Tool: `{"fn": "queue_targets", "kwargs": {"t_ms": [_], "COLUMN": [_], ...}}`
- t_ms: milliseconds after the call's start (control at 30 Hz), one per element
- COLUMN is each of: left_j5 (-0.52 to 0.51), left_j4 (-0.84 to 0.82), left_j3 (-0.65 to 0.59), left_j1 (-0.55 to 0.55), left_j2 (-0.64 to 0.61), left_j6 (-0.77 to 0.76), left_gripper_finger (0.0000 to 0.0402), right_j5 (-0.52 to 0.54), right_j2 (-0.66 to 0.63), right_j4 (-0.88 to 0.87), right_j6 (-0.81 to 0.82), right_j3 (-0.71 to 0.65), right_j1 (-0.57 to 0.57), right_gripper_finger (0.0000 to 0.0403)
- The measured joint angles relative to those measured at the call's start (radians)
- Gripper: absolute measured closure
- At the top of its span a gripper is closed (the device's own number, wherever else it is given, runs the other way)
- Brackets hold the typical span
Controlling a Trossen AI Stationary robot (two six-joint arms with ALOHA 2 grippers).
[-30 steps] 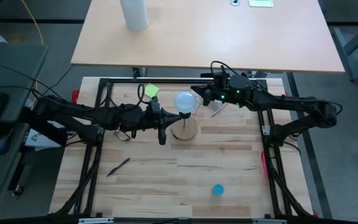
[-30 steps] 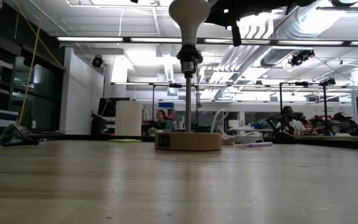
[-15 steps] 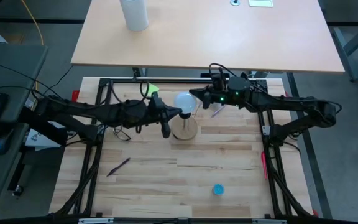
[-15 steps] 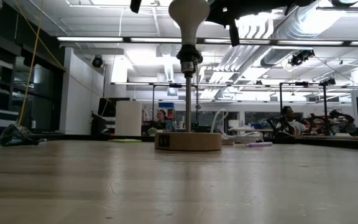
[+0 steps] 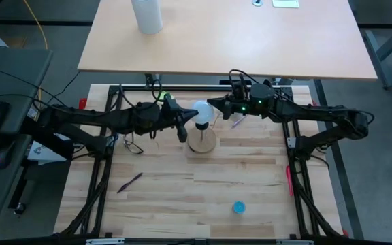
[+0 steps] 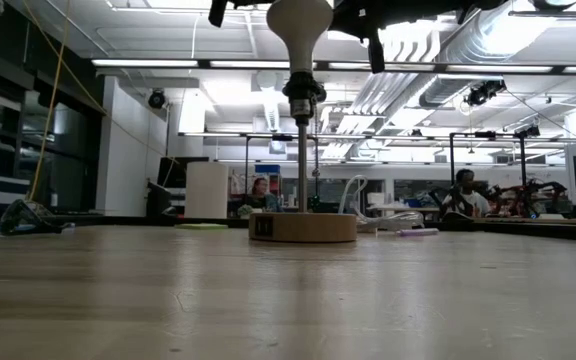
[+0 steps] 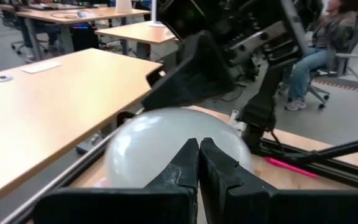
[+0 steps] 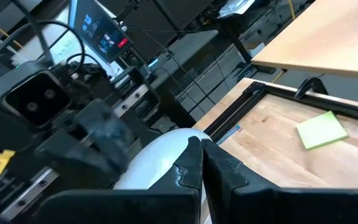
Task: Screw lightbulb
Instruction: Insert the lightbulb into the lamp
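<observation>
**Both grippers closed against the bulb on its stand**

On the left of the table, a dark pen (image 5: 130, 182) lies on the wooden tabletop (image 5: 250, 163), nearer than the arms. The left arm reaches in from the left edge, and the left gripper (image 5: 188, 124) has its two fingers pressed together with nothing between them; its tips sit at the left side of the lightbulb (image 5: 202, 112). In the left wrist view the closed fingers (image 7: 185, 163) point straight at the white globe (image 7: 160, 146), seemingly touching it.

The lightbulb stands upright in the middle of the table, its narrow base seated in the black socket (image 6: 301, 98) on top of a thin post that rises from the round wooden disc base (image 6: 302, 227). A green sticky note (image 8: 321, 130) lies on the table just behind the left gripper.

The right gripper (image 5: 213, 104) comes in from the right, also with fingers together and empty, its tips at the far right side of the globe. Its wrist view shows the shut fingertips (image 8: 194, 160) over the bulb's white surface.

Farther off, a tall white cylinder (image 5: 146, 15) stands on the far desk. Near the front right lies a small blue object (image 5: 238, 207).
</observation>
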Motion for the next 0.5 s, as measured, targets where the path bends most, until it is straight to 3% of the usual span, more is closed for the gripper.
{"fn": "queue_targets", "kwargs": {"t_ms": [500], "left_j5": [-0.017], "left_j4": [-0.008], "left_j3": [-0.001], "left_j1": [0.046], "left_j2": [0.001], "left_j6": [0.054], "left_gripper_finger": [0.0402], "right_j5": [-0.027], "right_j2": [-0.044], "right_j4": [-0.068], "right_j6": [0.000], "right_j3": [0.000], "right_j1": [0.016], "right_gripper_finger": [0.0403]}}
